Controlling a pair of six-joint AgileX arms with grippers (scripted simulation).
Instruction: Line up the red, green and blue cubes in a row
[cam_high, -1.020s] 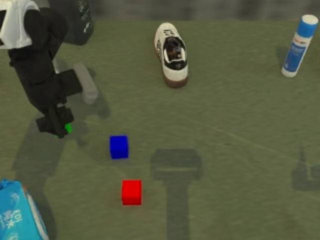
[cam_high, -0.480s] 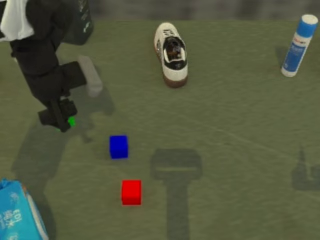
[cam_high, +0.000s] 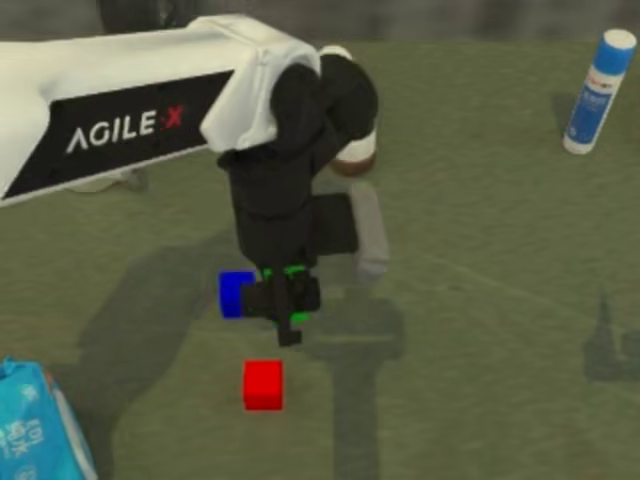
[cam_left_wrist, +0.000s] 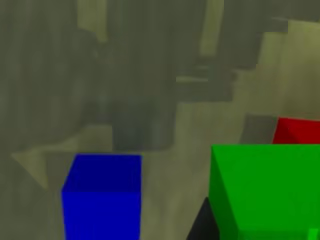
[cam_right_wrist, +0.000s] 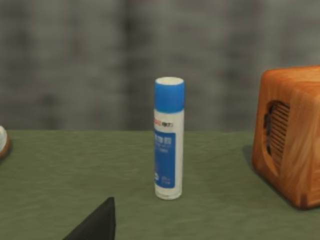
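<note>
The left end effector (cam_high: 288, 300) is hanging over the middle of the tabletop (cam_high: 480, 300), its dark fingers clamping the green cube (cam_left_wrist: 265, 192), which is showing only as slivers of green in the top view. In the left wrist view the green cube is sitting square, its flat matte faces lined up with those of the blue cube (cam_left_wrist: 102, 195) just beside it, a strip of tabletop between them. The blue cube is peeking out at the end effector's left in the top view. The red cube (cam_high: 263, 385) is lying nearer the front edge, apart from both. All three are plain equal-sided blocks with no long axis. The tabletop is looking like dull olive cloth. The right end effector is showing only a dark fingertip in the right wrist view, so how far its fingers are open cannot be told.
</note>
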